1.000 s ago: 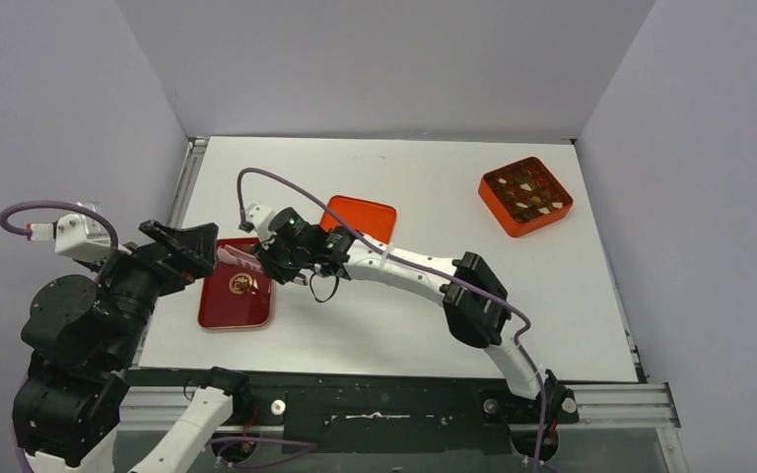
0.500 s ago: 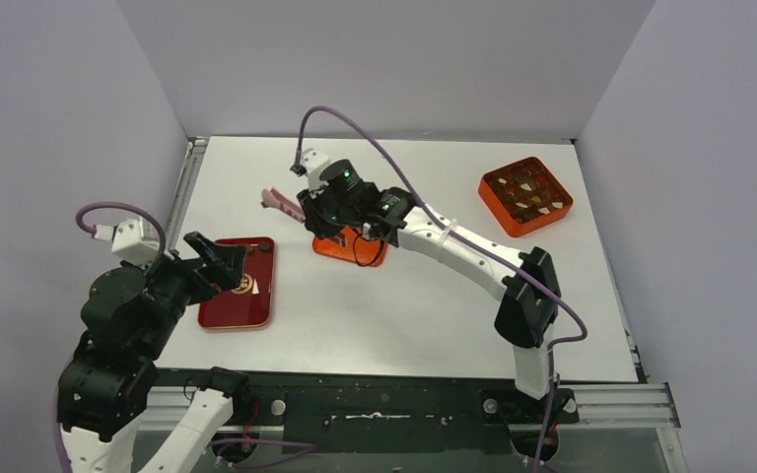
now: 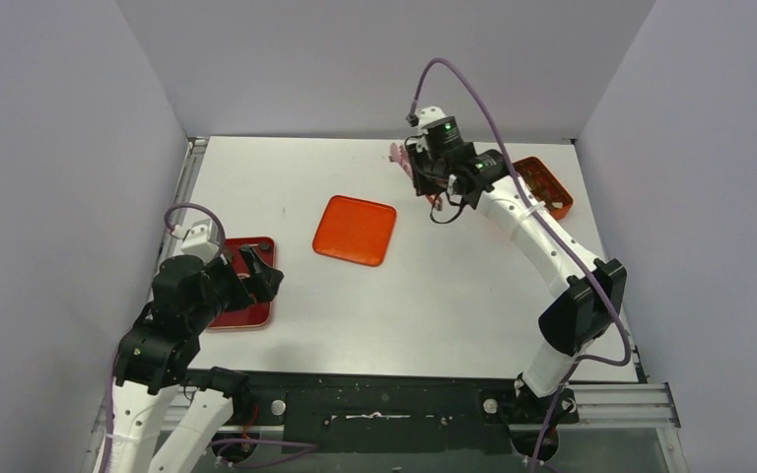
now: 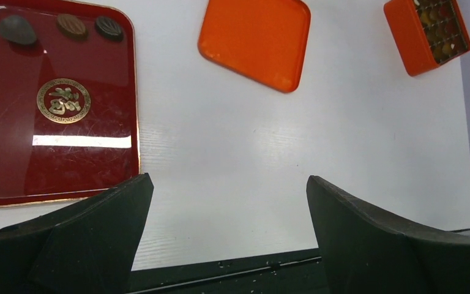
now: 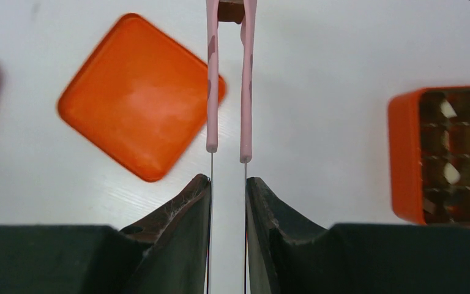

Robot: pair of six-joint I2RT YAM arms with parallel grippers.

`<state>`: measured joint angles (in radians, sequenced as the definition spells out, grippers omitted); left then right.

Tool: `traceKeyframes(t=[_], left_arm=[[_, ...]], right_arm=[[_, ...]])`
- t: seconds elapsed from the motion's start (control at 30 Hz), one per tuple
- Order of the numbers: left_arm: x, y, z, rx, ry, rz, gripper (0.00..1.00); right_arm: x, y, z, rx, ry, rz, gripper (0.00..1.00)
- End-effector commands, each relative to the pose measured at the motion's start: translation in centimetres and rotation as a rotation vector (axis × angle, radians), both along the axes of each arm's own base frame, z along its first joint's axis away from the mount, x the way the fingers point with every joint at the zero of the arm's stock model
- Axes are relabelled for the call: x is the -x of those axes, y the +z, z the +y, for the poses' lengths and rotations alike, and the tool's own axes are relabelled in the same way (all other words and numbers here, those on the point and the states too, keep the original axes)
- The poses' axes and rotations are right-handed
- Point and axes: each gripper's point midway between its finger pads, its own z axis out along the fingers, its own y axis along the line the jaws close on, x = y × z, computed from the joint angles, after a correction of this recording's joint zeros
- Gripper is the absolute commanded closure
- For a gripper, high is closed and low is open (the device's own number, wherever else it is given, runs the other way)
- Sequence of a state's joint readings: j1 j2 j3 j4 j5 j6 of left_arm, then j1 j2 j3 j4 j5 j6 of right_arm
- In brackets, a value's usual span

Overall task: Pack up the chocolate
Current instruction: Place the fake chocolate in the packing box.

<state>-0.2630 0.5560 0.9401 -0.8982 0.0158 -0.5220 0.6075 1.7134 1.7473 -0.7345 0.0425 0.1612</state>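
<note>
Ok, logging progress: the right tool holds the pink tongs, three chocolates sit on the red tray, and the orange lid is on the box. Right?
No: the orange lid lies flat on the table, apart from the open box, as the top external view shows. The right tool does hold the pink tongs, and three chocolates sit on the red tray.

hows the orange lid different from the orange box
The orange lid is flat and shallow; the orange box is deeper with upright walls. The lid is bare; the box has a grid of cells holding chocolate pieces. The lid lies centrally, the box near the far right corner. Both are orange rounded squares.
</note>
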Motion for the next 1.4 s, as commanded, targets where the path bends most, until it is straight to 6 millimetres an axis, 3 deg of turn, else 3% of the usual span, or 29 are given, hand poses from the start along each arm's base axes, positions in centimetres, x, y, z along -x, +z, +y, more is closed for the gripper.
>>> traceKeyframes(t=[0.0, 0.17, 0.43, 0.57, 0.93, 1.37], left_arm=[[-1.1, -0.3, -1.7, 0.012, -0.107, -0.086, 0.03], [-1.3, -1.5, -1.7, 0.0, -0.113, -0.117, 0.03], [-1.2, -3.1, 0.1, -0.085, -0.06, -0.113, 0.03], [-1.2, -4.0, 0.2, -0.101, -0.062, -0.091, 0.03], [-1.1, -4.8, 0.2, -0.092, -0.053, -0.06, 0.03], [-1.1, -4.6, 0.2, -0.092, -0.053, -0.067, 0.03]], right_arm=[[-1.5, 3.6, -8.6, 0.054, -0.191, -0.063, 0.77], [-2.8, 3.7, -16.2, 0.12, -0.37, -0.018, 0.77], [-4.9, 2.2, -24.8, 0.171, -0.57, 0.058, 0.76], [-5.8, 0.9, -27.9, 0.173, -0.648, 0.082, 0.77], [-8.3, -2.9, -33.1, 0.164, -0.751, 0.152, 0.76], [-8.8, -4.9, -33.5, 0.125, -0.728, 0.196, 0.74]])
